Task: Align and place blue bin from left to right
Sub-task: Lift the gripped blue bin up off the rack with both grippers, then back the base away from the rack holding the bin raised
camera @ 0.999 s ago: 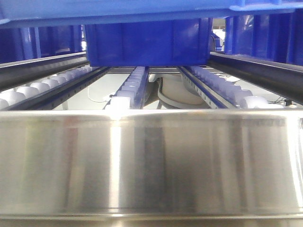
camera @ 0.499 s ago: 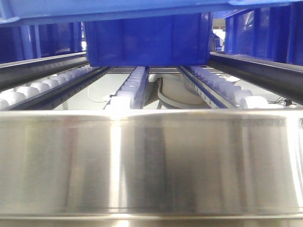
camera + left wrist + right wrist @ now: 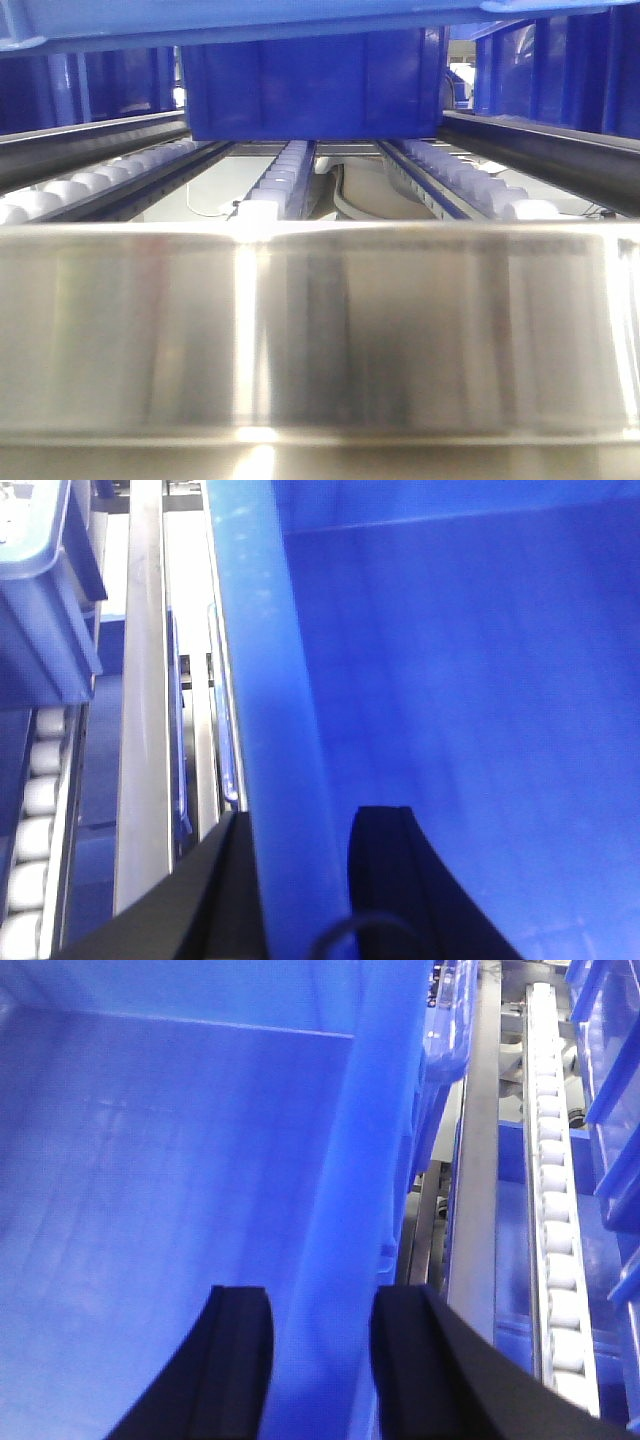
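Note:
The blue bin (image 3: 300,18) shows in the front view only as a rim band along the top edge. In the left wrist view its left wall and inside (image 3: 450,680) fill the middle and right of the frame. My left gripper (image 3: 300,825) is shut on that wall's rim, one finger (image 3: 215,890) outside and the other inside. The right wrist view shows the bin's inside and right wall (image 3: 150,1160). There my right gripper (image 3: 320,1305) is shut on the right wall, one black finger (image 3: 235,1350) inside and one outside.
A shiny steel rail (image 3: 320,330) crosses the foreground. Behind it run white roller lanes (image 3: 280,185) with another blue bin (image 3: 315,90) at the far end. More blue bins stand at left (image 3: 80,90) and right (image 3: 560,70). Rollers (image 3: 555,1220) run beside the right wall.
The held bin's rim at the top of the front view has crept slightly upward. The steel rail sits a little higher in the frame.

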Action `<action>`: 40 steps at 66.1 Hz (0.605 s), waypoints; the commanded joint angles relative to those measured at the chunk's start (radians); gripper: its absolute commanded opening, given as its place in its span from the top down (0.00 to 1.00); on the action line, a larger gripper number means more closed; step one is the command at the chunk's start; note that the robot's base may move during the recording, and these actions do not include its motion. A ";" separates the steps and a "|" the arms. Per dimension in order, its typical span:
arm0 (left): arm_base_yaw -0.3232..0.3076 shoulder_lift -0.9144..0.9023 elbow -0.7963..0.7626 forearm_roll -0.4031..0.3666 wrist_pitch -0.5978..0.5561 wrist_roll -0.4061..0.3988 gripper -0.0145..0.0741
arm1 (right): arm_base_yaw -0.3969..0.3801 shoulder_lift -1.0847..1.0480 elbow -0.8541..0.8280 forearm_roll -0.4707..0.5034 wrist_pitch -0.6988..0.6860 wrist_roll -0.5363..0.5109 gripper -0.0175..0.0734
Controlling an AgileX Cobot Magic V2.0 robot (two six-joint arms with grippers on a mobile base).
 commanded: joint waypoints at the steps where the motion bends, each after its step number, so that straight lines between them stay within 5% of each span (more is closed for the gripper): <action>1: -0.011 -0.025 -0.024 -0.053 -0.066 0.010 0.96 | -0.008 -0.009 -0.013 -0.041 -0.098 0.027 0.88; 40: -0.011 -0.025 -0.024 -0.052 -0.067 0.010 0.96 | -0.008 -0.009 -0.013 -0.041 -0.098 0.027 0.88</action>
